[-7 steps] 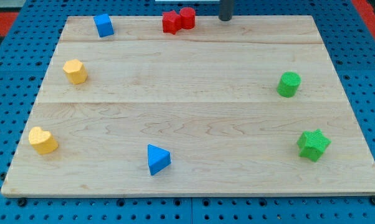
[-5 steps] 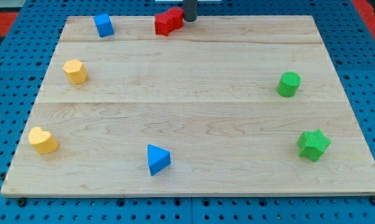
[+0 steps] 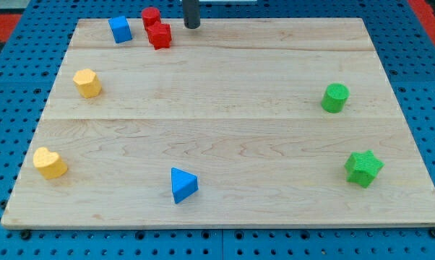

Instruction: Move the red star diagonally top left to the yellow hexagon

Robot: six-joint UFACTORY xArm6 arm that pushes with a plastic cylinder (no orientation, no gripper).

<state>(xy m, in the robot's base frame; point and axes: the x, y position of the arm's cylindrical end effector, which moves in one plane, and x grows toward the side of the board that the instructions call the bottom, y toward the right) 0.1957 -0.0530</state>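
The red star [image 3: 160,35] lies near the top edge of the wooden board [image 3: 225,130], left of centre. A second red block, roughly a cylinder [image 3: 151,16], touches it just above and to the left. My tip [image 3: 193,26] stands a little to the right of both red blocks, apart from them. The yellow hexagon [image 3: 87,83] sits at the board's left side, below and left of the red star.
A blue cube [image 3: 120,29] sits at the top left, just left of the red blocks. A yellow heart [image 3: 50,163] is at lower left, a blue triangle [image 3: 182,185] at bottom centre, a green cylinder [image 3: 335,97] and green star [image 3: 363,168] at the right.
My tip has moved left along the top edge. The two red blocks have been pushed left, toward the blue cube, and have turned so the cylinder now lies above the star.
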